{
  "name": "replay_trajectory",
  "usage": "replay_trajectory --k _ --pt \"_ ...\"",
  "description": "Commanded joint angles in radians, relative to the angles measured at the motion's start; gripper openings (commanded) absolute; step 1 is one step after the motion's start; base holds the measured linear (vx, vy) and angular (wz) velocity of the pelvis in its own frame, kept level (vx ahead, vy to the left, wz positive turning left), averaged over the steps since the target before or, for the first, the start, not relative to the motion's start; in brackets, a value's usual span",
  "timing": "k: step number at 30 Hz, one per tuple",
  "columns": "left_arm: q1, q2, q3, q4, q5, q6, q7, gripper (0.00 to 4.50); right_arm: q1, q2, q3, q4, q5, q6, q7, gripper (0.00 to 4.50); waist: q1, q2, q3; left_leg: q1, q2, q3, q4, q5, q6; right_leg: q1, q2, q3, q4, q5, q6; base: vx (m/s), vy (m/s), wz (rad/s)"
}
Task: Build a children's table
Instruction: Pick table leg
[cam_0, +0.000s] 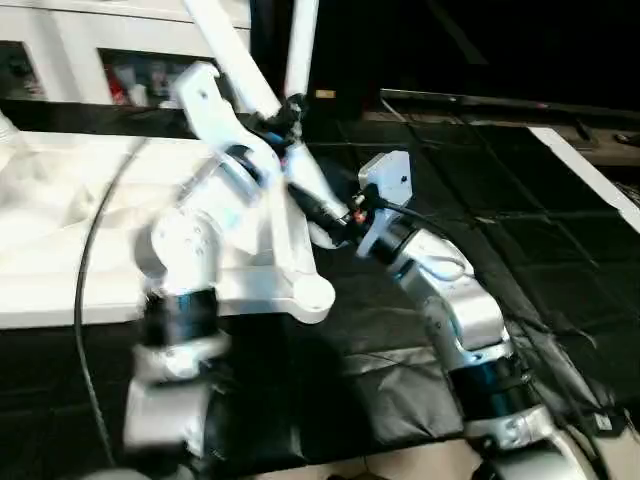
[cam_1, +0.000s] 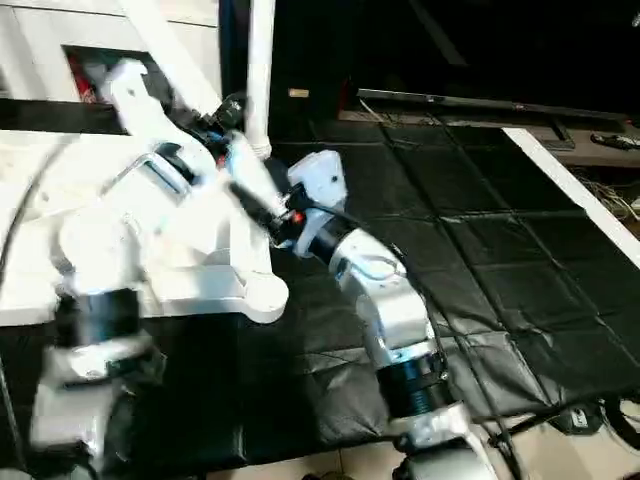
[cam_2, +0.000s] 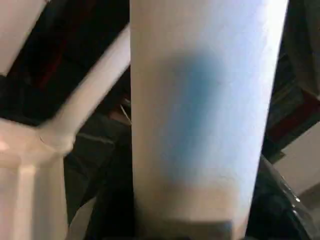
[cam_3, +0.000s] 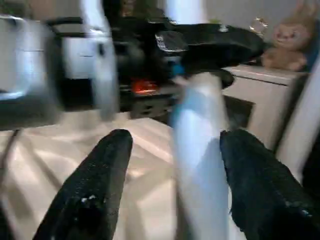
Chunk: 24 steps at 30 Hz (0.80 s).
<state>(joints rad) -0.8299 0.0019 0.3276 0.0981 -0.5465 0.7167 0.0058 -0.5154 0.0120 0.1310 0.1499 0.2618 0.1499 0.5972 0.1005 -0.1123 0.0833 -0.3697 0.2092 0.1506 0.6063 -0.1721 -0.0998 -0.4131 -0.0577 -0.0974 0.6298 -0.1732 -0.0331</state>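
The upturned table top (cam_0: 60, 220) lies on black matting. The left gripper (cam_0: 285, 120) clasps a stiff, slick, light leg (cam_0: 310, 185); the right gripper (cam_3: 172, 185) straddles it, fingers (cam_3: 95, 185) released. Best gripped near its socket.

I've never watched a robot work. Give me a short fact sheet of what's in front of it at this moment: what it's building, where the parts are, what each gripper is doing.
Being built: white children's table
Table top: lying underside up on a black mat
Legs standing up from it: one, an upright leg
Leg being handled: between both grippers
Left gripper: shut on that leg
Right gripper: fingers open either side of the leg, not touching
Background: white cabinet
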Motion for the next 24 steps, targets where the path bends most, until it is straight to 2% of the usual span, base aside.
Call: replay_trajectory --k 1,3,4,6,10,12,14,15,16,17,18,19,20,21,23,24 --pt "-0.023 0.010 -0.033 0.015 0.017 -0.009 -0.029 1.85 0.004 -0.014 -0.012 -0.027 0.024 0.013 0.016 3.23 -0.003 0.029 -0.090 0.007 0.021 -0.001 -0.068 -0.160 -0.014 0.066 -0.076 0.058 -0.076 -0.182 -0.070 0.000 0.000 0.00" --pt "-0.024 0.031 -0.041 0.024 0.024 -0.011 -0.050 1.85 0.008 -0.011 -0.020 -0.040 0.046 0.020 0.025 3.42 -0.001 0.031 -0.089 0.009 0.020 0.000 -0.069 -0.162 -0.015 0.067 -0.075 0.059 -0.076 -0.167 -0.088 0.000 0.000 0.00" --pt "-0.025 0.056 -0.049 0.033 0.030 -0.014 -0.076 1.85 0.016 -0.001 -0.039 -0.064 0.100 0.049 0.044 3.51 -0.003 0.032 -0.088 0.009 0.019 0.000 -0.069 -0.166 -0.012 0.068 -0.074 0.059 -0.076 -0.170 -0.089 0.000 0.000 0.00" --pt "-0.027 0.093 -0.063 0.052 0.037 -0.019 -0.117 1.85 0.007 0.004 -0.070 -0.070 0.122 0.055 0.027 3.68 -0.003 0.035 -0.088 0.011 0.020 -0.001 -0.072 -0.178 -0.013 0.066 -0.076 0.059 -0.078 -0.189 -0.088 0.000 0.000 0.00" --pt "-0.023 0.147 -0.093 0.068 0.025 -0.012 -0.220 1.85 -0.011 -0.015 -0.099 -0.062 0.111 0.046 0.000 4.11 -0.002 0.037 -0.086 0.013 0.021 0.000 -0.073 -0.181 -0.037 0.064 -0.078 0.060 -0.077 -0.193 -0.102 0.000 0.000 0.00" --pt "-0.022 0.198 -0.122 0.072 0.009 0.005 -0.332 1.85 -0.048 -0.043 -0.136 -0.030 0.106 0.088 -0.038 4.27 -0.002 0.033 -0.087 0.014 0.020 0.001 -0.073 -0.180 -0.040 0.065 -0.078 0.060 -0.076 -0.201 -0.103 0.000 0.000 0.00" --pt "-0.020 0.235 -0.147 0.070 -0.002 0.022 -0.415 1.85 -0.076 -0.072 -0.152 0.005 0.097 0.114 -0.054 4.43 -0.005 0.035 -0.087 0.015 0.017 0.001 -0.073 -0.178 -0.052 0.066 -0.076 0.060 -0.073 -0.224 -0.097 0.000 0.000 0.00" --pt "-0.020 0.235 -0.147 0.070 -0.002 0.022 -0.415 1.85 -0.076 -0.072 -0.152 0.005 0.097 0.114 -0.054 4.43 -0.003 0.037 -0.084 0.018 0.018 0.005 -0.071 -0.191 -0.058 0.060 -0.078 0.062 -0.077 -0.232 -0.098 0.000 0.000 0.00" --pt "-0.022 0.260 -0.166 0.068 -0.016 0.036 -0.476 1.85 -0.094 -0.099 -0.170 0.019 0.138 0.202 -0.047 4.48 -0.003 0.024 -0.082 0.016 0.019 0.006 -0.073 -0.202 -0.055 0.063 -0.079 0.061 -0.081 -0.249 -0.096 0.000 0.000 0.00" --pt "-0.023 0.267 -0.171 0.064 -0.023 0.043 -0.494 1.85 -0.100 -0.109 -0.173 0.023 0.148 0.221 -0.039 4.48 -0.002 0.027 -0.084 0.017 0.017 0.004 -0.072 -0.200 -0.052 0.066 -0.078 0.060 -0.077 -0.256 -0.095 0.000 0.000 0.00" --pt "-0.026 0.295 -0.196 0.051 -0.044 0.063 -0.569 1.85 -0.115 -0.144 -0.185 0.028 0.204 0.302 0.016 4.50 -0.002 0.026 -0.085 0.017 0.017 0.004 -0.072 -0.189 -0.043 0.067 -0.077 0.060 -0.078 -0.253 -0.096 0.000 0.000 0.00" --pt "-0.026 0.295 -0.196 0.051 -0.044 0.063 -0.569 1.85 -0.115 -0.144 -0.185 0.028 0.204 0.302 0.016 4.50 -0.001 0.027 -0.085 0.017 0.018 0.004 -0.072 -0.188 -0.042 0.067 -0.078 0.060 -0.076 -0.250 -0.096 0.000 0.000 0.00" --pt "-0.030 0.314 -0.212 0.032 -0.070 0.083 -0.629 1.85 -0.123 -0.178 -0.180 0.024 0.246 0.353 0.091 4.50 0.000 0.027 -0.085 0.014 0.019 0.007 -0.071 -0.178 -0.043 0.065 -0.081 0.062 -0.078 -0.237 -0.100 0.000 0.000 0.00" --pt "-0.033 0.316 -0.214 0.024 -0.083 0.094 -0.646 1.85 -0.126 -0.190 -0.174 0.022 0.255 0.367 0.117 4.50 0.002 0.027 -0.088 0.011 0.019 0.006 -0.069 -0.168 -0.037 0.073 -0.082 0.061 -0.074 -0.227 -0.108 0.000 0.000 0.00" --pt "-0.039 0.318 -0.212 0.014 -0.106 0.110 -0.670 1.85 -0.129 -0.212 -0.164 0.016 0.286 0.417 0.165 4.50 0.004 0.027 -0.088 0.009 0.021 0.006 -0.068 -0.148 -0.035 0.072 -0.083 0.061 -0.071 -0.198 -0.122 0.000 0.000 0.00" --pt "-0.044 0.338 -0.232 -0.005 -0.139 0.136 -0.746 1.85 -0.133 -0.247 -0.144 0.007 0.333 0.489 0.243 4.50 0.005 0.027 -0.088 0.010 0.019 0.007 -0.067 -0.144 -0.030 0.075 -0.082 0.059 -0.072 -0.199 -0.131 0.000 0.000 0.00"
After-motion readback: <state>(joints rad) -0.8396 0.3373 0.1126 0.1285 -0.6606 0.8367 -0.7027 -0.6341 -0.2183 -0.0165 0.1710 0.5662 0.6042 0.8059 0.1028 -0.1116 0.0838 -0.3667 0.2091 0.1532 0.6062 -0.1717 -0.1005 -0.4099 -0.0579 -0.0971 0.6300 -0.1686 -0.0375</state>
